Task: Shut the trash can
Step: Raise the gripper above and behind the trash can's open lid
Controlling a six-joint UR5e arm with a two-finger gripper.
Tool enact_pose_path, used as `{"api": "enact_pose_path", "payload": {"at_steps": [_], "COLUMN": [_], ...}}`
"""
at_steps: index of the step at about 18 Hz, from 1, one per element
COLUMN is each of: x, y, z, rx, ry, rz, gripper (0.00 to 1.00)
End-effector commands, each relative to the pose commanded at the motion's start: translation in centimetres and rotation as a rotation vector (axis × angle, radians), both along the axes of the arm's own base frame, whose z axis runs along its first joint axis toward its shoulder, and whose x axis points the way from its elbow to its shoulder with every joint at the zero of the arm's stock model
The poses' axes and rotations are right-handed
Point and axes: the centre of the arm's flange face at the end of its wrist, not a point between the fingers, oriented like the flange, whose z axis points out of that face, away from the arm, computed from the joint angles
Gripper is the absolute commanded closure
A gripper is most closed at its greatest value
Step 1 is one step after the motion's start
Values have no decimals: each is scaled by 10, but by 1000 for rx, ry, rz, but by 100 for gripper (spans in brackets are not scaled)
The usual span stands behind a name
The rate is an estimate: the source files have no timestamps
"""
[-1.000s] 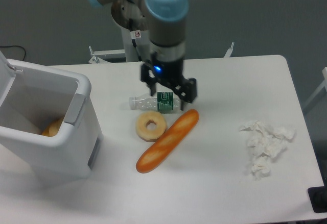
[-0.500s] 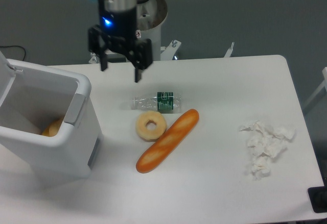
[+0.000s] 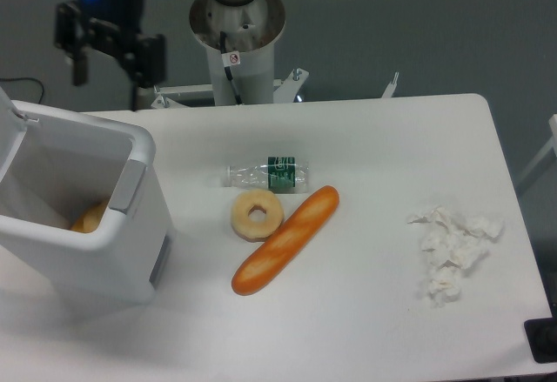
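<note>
Since the earlier frames my gripper [image 3: 108,70] has been travelling leftward, away from the bottle [image 3: 265,175], and is now hanging above the far rear edge of the trash can [image 3: 96,225], beyond the table's [image 3: 365,312] back edge. I am holding its two black fingers [image 3: 139,77] spread apart, gripping nothing, with a blue light glowing on the wrist above them. The trash can is standing at the left end of the table with its lid [image 3: 9,125] raised at the far left and its mouth uncovered; something orange-yellow [image 3: 90,217] is lying inside, only partly visible. To the right of the trash can, well apart from it, the bottle is lying on its side, with a doughnut [image 3: 257,215] just below it and a baguette [image 3: 285,239] touching the doughnut's right side. Farther right of the trash can, crumpled tissues [image 3: 451,251] are lying near the table's right edge.
</note>
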Motion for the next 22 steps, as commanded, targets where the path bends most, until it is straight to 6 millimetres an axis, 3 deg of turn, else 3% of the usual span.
{"api": "enact_pose_path", "payload": {"at_steps": [6, 10, 16, 22], "x": [24, 33, 42, 53], "y": [-3, 8, 28, 31], "z": [14, 13, 27, 30], "rx": [32, 22, 34, 46], "ry": [-62, -97, -118, -120], "rz": [7, 34, 42, 31], "gripper": [0, 0, 0, 0]}}
